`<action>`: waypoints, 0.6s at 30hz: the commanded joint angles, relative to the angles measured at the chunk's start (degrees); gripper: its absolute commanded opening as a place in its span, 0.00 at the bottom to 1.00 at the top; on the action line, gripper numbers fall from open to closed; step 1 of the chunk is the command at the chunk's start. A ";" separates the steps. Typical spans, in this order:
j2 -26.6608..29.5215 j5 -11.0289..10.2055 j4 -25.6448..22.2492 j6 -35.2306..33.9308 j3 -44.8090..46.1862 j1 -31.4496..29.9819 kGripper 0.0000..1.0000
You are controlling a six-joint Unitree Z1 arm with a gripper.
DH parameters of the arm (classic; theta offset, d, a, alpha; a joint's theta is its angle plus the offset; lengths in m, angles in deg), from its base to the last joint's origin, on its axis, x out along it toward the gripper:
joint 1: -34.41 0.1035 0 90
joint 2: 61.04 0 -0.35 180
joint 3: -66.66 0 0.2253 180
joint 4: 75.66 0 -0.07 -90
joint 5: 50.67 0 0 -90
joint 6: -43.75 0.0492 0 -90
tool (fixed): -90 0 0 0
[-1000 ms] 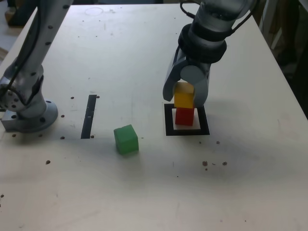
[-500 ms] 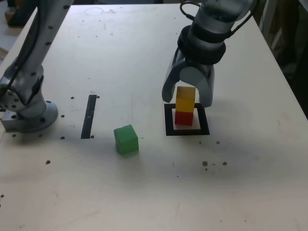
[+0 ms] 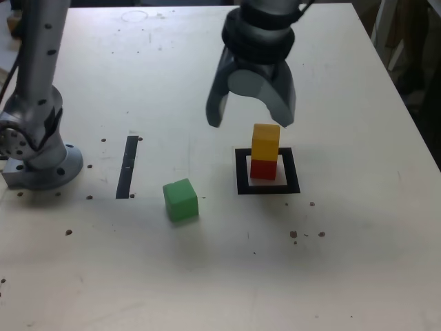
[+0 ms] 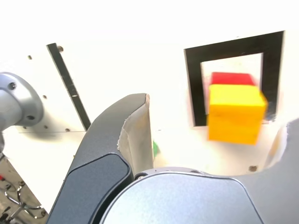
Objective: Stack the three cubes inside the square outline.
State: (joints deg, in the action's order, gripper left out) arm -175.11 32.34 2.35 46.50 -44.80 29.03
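- Standing inside the square outline (image 3: 268,172): a red cube (image 3: 264,168) with a yellow cube (image 3: 265,141) stacked squarely on it. The outline's pale centre shows around the red cube's base.
- Green cube (image 3: 180,199): loose on the table (image 3: 207,276), well apart from the stack, toward the exterior view's left and nearer the camera. It lies between the outline and the black strip (image 3: 127,166).
- Gripper (image 3: 250,117): above and slightly behind the stack, jaws spread wide and holding nothing. Both fingers are clear of the yellow cube in the exterior view.
- Wrist view: yellow cube (image 4: 235,114) seen from above, red cube (image 4: 232,78) edging out behind it, both within the outline (image 4: 195,84). Both grey fingers and the gripper's body fill the foreground. A small green patch (image 4: 155,148) beside the left finger is probably the green cube, though too little shows to be sure.
- Arm base (image 3: 41,162): a grey round flange on the table at the exterior view's left, just beside the black strip.
- Table surface: pale, with scattered small dark specks.
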 commanded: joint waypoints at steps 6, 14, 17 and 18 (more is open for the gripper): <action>5.75 -0.91 -0.29 -1.98 4.81 -3.44 0.99; 10.27 1.90 1.19 -11.70 12.75 -7.48 0.99; 11.39 3.66 3.39 -16.13 16.27 -8.71 0.99; 11.69 4.19 4.11 -17.37 17.36 -9.07 0.99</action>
State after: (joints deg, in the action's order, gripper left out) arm -164.02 36.08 5.85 30.11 -28.39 20.40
